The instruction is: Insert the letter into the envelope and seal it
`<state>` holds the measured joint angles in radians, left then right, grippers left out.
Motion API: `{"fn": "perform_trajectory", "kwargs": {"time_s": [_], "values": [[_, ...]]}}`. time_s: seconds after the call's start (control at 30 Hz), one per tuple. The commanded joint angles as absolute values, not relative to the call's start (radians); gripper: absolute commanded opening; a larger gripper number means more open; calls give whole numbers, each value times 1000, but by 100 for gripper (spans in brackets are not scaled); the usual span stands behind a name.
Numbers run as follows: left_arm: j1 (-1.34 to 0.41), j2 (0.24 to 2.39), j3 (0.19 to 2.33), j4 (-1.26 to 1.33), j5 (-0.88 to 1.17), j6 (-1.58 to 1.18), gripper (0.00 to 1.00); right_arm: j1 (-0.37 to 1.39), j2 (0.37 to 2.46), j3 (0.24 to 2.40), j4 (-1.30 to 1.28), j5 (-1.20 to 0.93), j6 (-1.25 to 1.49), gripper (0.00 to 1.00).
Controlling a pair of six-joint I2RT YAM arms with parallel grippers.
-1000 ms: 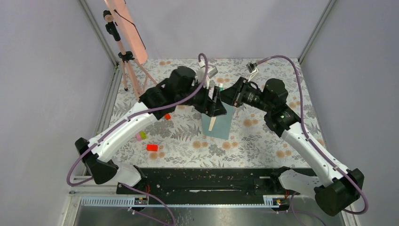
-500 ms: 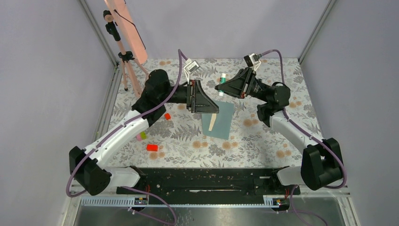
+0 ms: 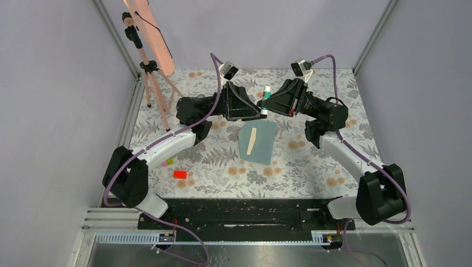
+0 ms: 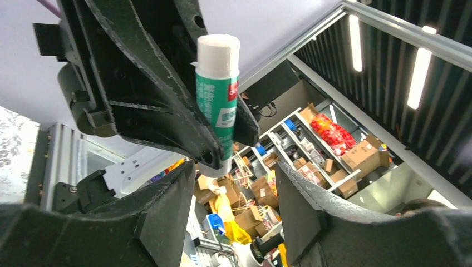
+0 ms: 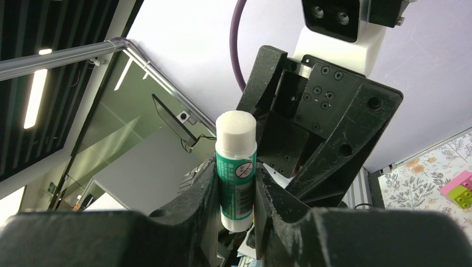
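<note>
The teal envelope (image 3: 261, 146) lies flat on the floral table, and only a narrow tan strip of the letter (image 3: 252, 141) shows on it. My right gripper (image 3: 271, 100) is raised behind the envelope and is shut on a green-and-white glue stick (image 3: 267, 93). In the right wrist view the stick (image 5: 236, 167) stands upright between the right gripper's (image 5: 235, 169) two fingers. My left gripper (image 3: 259, 111) is open and empty, and points at the stick from the left. In the left wrist view the left gripper (image 4: 234, 172) sits just below the stick (image 4: 217, 100).
A salmon-pink panel (image 3: 149, 30) on a tripod (image 3: 151, 83) stands at the back left. A red block (image 3: 180, 174) and a pink-and-green block (image 3: 168, 162) lie on the left of the table. The black rail (image 3: 239, 214) runs along the near edge.
Both grippers have risen higher above the envelope. The right one raised the glue stick. The left arm drew back left, then swung its open gripper up towards the stick.
</note>
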<state>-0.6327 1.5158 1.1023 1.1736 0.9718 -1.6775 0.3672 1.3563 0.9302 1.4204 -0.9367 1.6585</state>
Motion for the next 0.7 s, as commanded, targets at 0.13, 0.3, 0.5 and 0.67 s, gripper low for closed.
{"fn": "perform_trajectory", "kwargs": {"time_s": [0.13,0.3,0.5,0.67], "values": [[-642,1521,1151,1367,950,-1783,51,364,1334,958,1493,-938,1662,0],[-661,1556,1187,1376,958,-1796,47,367,1339,968,1491,-936,1662,0],[-678,1605,1233,1407,945,-1826,40,371,1345,966,1491,-937,1663,0],[-682,1615,1245,1407,938,-1832,30,373,1346,968,1490,-937,1663,0]]}}
